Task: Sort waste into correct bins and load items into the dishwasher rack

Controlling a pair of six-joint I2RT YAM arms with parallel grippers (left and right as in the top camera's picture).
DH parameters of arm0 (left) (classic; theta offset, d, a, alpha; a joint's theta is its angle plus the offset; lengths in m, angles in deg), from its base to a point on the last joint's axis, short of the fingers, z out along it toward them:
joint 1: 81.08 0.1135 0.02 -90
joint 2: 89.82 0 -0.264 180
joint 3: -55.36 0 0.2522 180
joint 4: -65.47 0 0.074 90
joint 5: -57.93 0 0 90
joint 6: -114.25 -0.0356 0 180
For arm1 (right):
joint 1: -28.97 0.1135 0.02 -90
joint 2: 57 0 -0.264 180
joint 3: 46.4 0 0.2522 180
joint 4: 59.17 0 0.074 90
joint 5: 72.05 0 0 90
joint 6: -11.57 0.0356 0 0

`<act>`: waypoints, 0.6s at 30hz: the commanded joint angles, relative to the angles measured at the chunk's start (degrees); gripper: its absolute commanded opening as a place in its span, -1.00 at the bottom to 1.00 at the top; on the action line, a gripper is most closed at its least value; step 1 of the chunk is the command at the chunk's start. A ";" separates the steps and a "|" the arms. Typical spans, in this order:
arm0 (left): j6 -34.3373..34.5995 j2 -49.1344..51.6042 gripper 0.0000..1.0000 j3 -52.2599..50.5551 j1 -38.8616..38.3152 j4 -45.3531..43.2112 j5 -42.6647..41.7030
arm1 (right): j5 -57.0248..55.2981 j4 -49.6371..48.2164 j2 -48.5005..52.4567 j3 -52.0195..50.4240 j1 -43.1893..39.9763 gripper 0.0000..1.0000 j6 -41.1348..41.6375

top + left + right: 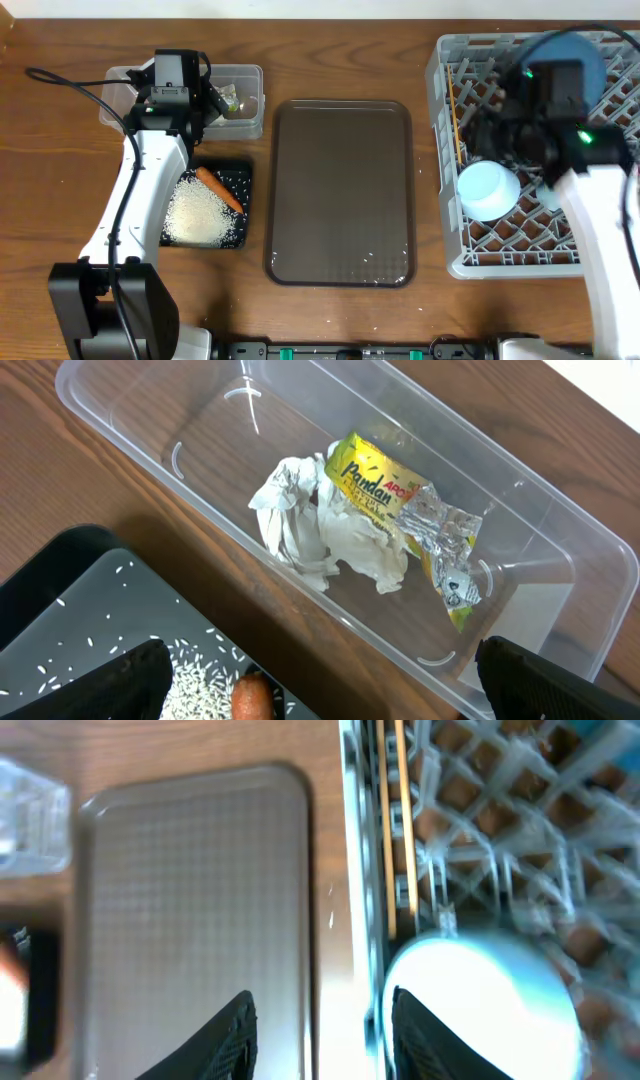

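Right tool [320, 1035], parted, hangs at rim of light-blue bowl [500, 995].

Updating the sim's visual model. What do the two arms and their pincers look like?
Both alike: left arm and right arm have white rounded links with black joints. Wrist housings are black and boxy; green lights glow on the right one. Left pincer and right pincer have black fingers. A thin black cable loops beside the left arm.
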 commanded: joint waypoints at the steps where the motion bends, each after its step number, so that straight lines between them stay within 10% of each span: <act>1: -0.31 0.52 0.99 -0.02 0.00 0.00 0.31 | -0.76 4.13 -6.73 -1.92 0.94 -0.15 2.93; 10: -0.31 0.52 0.99 -0.02 0.00 0.00 0.31 | -3.69 4.46 -30.23 -21.14 4.55 -0.15 8.59; 11: -0.31 0.52 0.99 -0.02 0.00 0.00 0.31 | -4.35 3.15 -33.55 -23.96 4.59 -0.06 10.05; 12: -0.31 0.52 0.99 -0.02 -0.02 0.00 0.31 | -4.48 1.88 -36.57 -26.47 4.55 0.99 11.08; 18: -0.31 0.52 0.99 -0.02 -0.02 0.00 0.31 | -4.50 -4.31 -47.41 -36.09 4.55 0.98 13.77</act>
